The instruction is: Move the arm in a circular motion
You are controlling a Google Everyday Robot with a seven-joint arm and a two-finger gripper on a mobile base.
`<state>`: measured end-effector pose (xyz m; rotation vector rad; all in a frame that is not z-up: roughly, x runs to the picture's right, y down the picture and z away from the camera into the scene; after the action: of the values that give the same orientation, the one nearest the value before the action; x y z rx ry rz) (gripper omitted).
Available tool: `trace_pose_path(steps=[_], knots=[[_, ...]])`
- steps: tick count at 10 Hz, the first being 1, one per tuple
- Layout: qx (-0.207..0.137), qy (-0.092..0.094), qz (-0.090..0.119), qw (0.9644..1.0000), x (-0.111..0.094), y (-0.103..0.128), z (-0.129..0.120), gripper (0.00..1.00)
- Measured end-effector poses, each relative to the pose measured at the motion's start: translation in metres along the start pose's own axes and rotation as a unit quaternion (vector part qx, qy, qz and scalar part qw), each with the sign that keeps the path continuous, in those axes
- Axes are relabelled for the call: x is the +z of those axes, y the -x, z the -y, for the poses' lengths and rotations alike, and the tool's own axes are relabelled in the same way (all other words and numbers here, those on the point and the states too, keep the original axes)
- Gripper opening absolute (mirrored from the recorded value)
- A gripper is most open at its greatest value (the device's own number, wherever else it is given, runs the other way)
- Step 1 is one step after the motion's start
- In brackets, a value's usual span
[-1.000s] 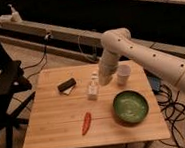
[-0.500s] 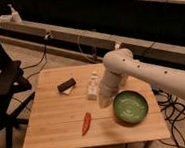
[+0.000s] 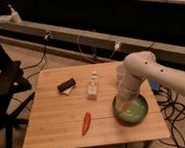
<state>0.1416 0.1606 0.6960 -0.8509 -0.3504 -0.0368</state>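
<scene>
My arm (image 3: 156, 73) comes in from the right edge, a thick cream-white tube with small dark dots along it. It bends at a rounded elbow above the right rear part of the wooden counter (image 3: 56, 120) and drops steeply downward from there. My gripper (image 3: 123, 105) is at the narrow lower end, down over the green bowl (image 3: 140, 112), near the bowl's left side. Whether it touches the bowl I cannot tell, and I cannot tell whether it is released or clenched.

The bowl sits at the right front of the counter. Behind it, partly hidden by my arm, stands a pale cup (image 3: 120, 73). Near the middle of the counter is a small white bottle (image 3: 93, 85), upright, well apart from my arm. To its left lies a dark flat block (image 3: 66, 84) resting on something pale. Toward the front edge, in front of the bottle and well left of the bowl, lies a red chili pepper (image 3: 86, 123), pointing roughly front to back.

A black chair (image 3: 4, 88) stands off the left side of the counter. Cables (image 3: 177, 111) trail on the floor at the right.
</scene>
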Motion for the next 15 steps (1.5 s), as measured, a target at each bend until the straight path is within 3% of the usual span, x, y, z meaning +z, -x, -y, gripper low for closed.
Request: trace_pose_path(steps=[1,4,8,10,12,15], knots=[[0.004,0.001,0.002,1.0,-0.001,-0.003,0.005,0.4],[0.009,0.0,-0.002,1.0,-0.003,0.006,0.016,0.41],[0.015,-0.001,-0.007,0.9999,-0.02,-0.036,0.026,0.41],[0.018,0.003,0.001,0.9998,-0.026,-0.034,0.025,0.41],[0.007,0.001,0.0,1.0,-0.017,-0.028,0.012,0.41],[0.007,0.007,-0.011,0.9999,-0.027,-0.025,0.014,0.41]])
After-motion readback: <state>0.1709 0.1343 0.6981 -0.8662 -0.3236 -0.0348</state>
